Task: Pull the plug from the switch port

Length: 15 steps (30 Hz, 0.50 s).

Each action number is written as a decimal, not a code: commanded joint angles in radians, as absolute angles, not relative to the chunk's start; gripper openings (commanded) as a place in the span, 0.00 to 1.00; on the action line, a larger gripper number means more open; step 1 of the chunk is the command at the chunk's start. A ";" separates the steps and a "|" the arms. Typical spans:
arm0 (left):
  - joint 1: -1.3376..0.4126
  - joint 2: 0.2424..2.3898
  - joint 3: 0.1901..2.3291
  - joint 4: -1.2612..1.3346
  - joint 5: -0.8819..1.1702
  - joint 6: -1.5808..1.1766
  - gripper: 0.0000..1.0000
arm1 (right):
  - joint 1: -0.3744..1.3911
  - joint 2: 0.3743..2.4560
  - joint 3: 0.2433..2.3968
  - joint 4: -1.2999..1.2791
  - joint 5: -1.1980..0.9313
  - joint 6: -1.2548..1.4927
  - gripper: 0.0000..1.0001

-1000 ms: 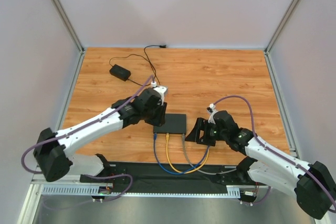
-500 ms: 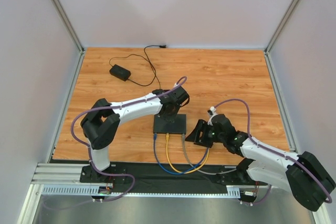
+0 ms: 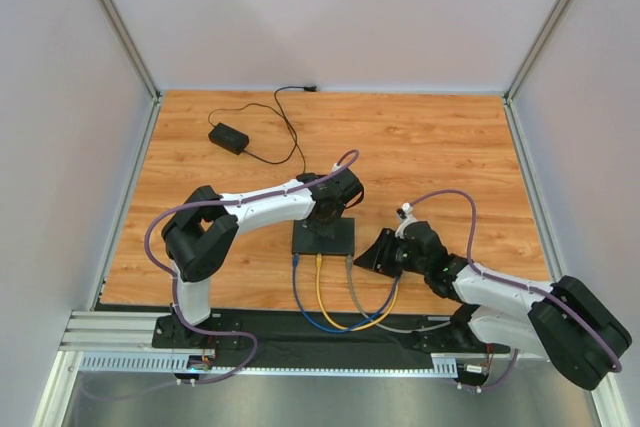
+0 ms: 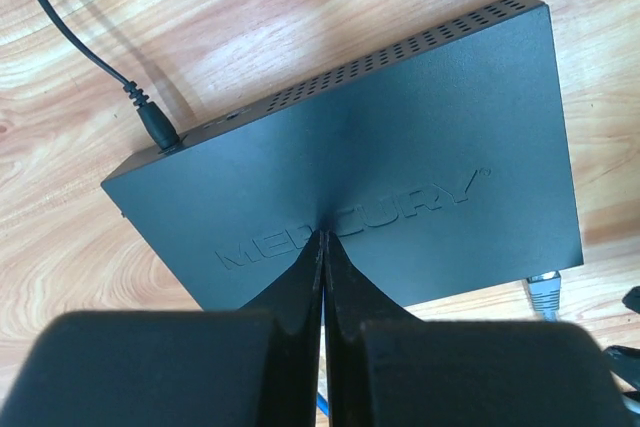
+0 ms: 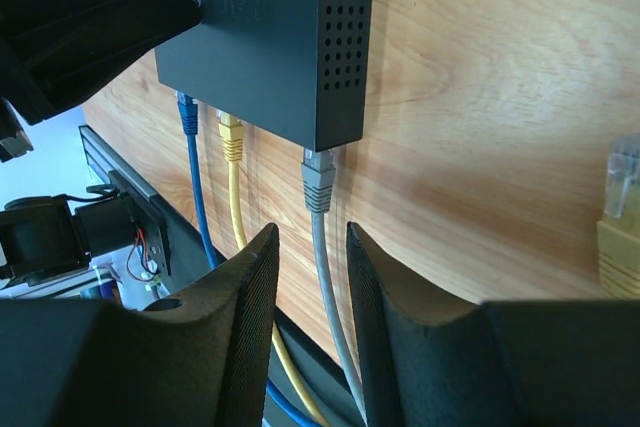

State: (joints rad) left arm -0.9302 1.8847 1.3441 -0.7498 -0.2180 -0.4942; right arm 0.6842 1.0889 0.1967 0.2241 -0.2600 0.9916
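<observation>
The black switch (image 3: 325, 239) lies flat at the table's middle, also seen in the left wrist view (image 4: 400, 167) and the right wrist view (image 5: 270, 37). Blue (image 5: 186, 107), yellow (image 5: 232, 137) and grey (image 5: 318, 182) plugs sit in ports along its near edge. My left gripper (image 4: 322, 234) is shut, its tips pressing down on the switch's top; it also shows from above (image 3: 328, 215). My right gripper (image 5: 312, 234) is open, its fingers on either side of the grey cable just below the grey plug, not touching it; from above it is right of the switch's near right corner (image 3: 366, 257).
A power cord (image 4: 150, 122) enters the switch's far edge and runs to a small black adapter brick (image 3: 228, 137) at the back left. A loose yellow plug (image 5: 620, 207) lies on the wood to the right. The cables loop over the black rail (image 3: 300, 332) at the near edge.
My left arm has swung over, bringing its shut gripper from the switch's left side onto its top. My right gripper has edged left toward the grey cable.
</observation>
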 commanded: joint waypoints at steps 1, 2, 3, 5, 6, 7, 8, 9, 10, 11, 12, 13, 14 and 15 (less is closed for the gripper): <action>-0.937 1.924 1.332 -0.758 -0.196 -0.522 0.00 | 0.687 1.117 0.193 0.339 -0.225 0.986 0.36; -0.937 1.927 1.325 -0.755 -0.193 -0.523 0.00 | 0.686 1.138 0.193 0.350 -0.230 0.985 0.36; -0.937 1.928 1.322 -0.753 -0.193 -0.529 0.00 | 0.687 1.150 0.193 0.363 -0.239 0.988 0.36; -0.937 1.931 1.312 -0.744 -0.184 -0.532 0.00 | 0.687 1.189 0.192 0.405 -0.245 0.996 0.36; -0.937 1.931 1.309 -0.742 -0.184 -0.537 0.00 | 0.687 1.204 0.193 0.414 -0.247 0.999 0.36; -0.939 1.933 1.307 -0.741 -0.181 -0.538 0.00 | 0.684 1.216 0.195 0.435 -0.247 1.003 0.36; -0.937 1.936 1.304 -0.741 -0.179 -0.540 0.00 | 0.686 1.241 0.187 0.451 -0.248 1.008 0.36; -0.937 1.937 1.301 -0.742 -0.179 -0.541 0.00 | 0.683 1.253 0.181 0.472 -0.252 1.014 0.36; -0.937 1.939 1.299 -0.741 -0.178 -0.545 0.00 | 0.681 1.265 0.175 0.517 -0.256 1.020 0.36; -0.937 1.939 1.292 -0.739 -0.176 -0.546 0.00 | 0.680 1.293 0.166 0.543 -0.261 1.031 0.36; -0.937 1.939 1.287 -0.736 -0.176 -0.548 0.00 | 0.678 1.307 0.163 0.563 -0.270 1.035 0.35; -0.937 1.939 1.284 -0.730 -0.173 -0.546 0.00 | 0.677 1.322 0.161 0.592 -0.273 1.038 0.35; -0.937 1.939 1.279 -0.729 -0.169 -0.546 0.00 | 0.676 1.348 0.161 0.621 -0.278 1.049 0.35; -0.937 1.939 1.281 -0.729 -0.169 -0.546 0.00 | 0.676 1.362 0.157 0.621 -0.281 1.057 0.35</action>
